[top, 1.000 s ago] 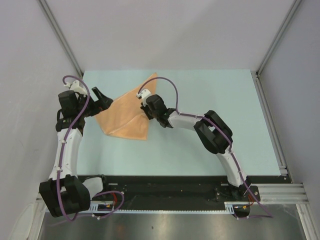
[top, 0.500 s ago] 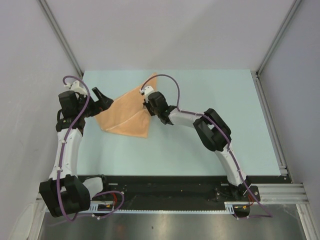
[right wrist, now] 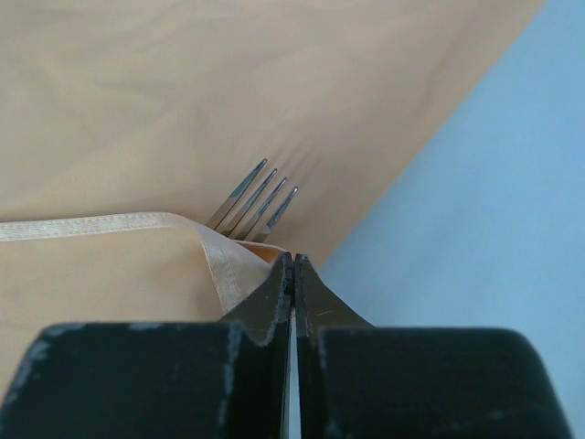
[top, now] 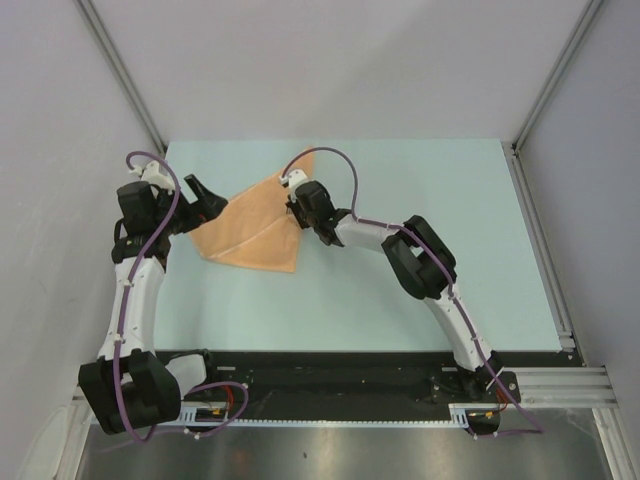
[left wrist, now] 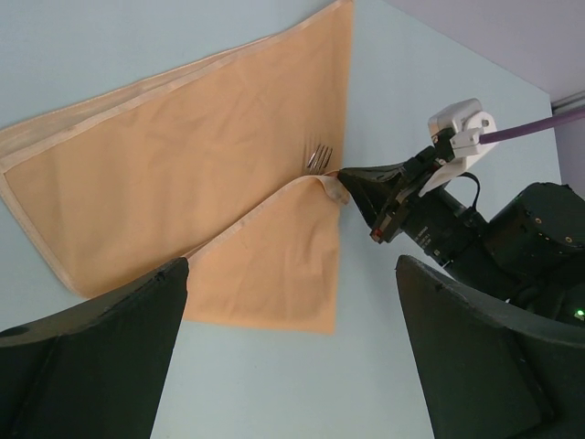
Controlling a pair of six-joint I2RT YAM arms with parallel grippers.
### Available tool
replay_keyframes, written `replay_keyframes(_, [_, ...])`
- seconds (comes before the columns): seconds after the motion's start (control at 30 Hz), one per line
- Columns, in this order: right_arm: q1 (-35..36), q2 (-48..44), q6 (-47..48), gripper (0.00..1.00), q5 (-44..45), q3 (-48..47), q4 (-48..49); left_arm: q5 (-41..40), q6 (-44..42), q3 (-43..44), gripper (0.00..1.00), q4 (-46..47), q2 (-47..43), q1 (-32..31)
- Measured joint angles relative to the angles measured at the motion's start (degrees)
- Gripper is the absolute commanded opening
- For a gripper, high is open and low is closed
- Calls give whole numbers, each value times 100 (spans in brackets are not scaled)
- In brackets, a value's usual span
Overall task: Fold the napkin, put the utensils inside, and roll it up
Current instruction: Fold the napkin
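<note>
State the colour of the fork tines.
Shiny silver; the fork shows best in the right wrist view, against the napkin.

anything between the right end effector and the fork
Yes, the napkin itself. The right end effector is shut on the corner of a folded flap, and that flap covers most of the fork. Only the tines show, just beyond the pinched corner.
</note>
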State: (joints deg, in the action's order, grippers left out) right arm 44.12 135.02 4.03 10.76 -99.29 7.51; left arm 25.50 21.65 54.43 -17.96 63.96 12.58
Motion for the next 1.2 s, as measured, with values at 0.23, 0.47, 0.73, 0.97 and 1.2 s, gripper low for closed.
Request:
replay_keyframes(0.23, [0, 57, 0, 0, 70, -116, -39, 26, 4, -2, 100, 9, 0, 7])
replay_keyframes(0.47, [-11, 74, 2, 0, 120, -278, -44, 31, 39, -2, 100, 28, 0, 22])
replay_keyframes(0.73, [-44, 179, 26, 0, 197, -472, -70, 46, 42, 0, 100, 28, 0, 44])
replay_keyframes(0.97, [-74, 238, 50, 0, 245, -542, -197, 68, 42, 0, 100, 31, 0, 63])
replay_keyframes(1.2, [-85, 238, 52, 32, 201, -553, -216, 72, 44, -2, 100, 33, 0, 70])
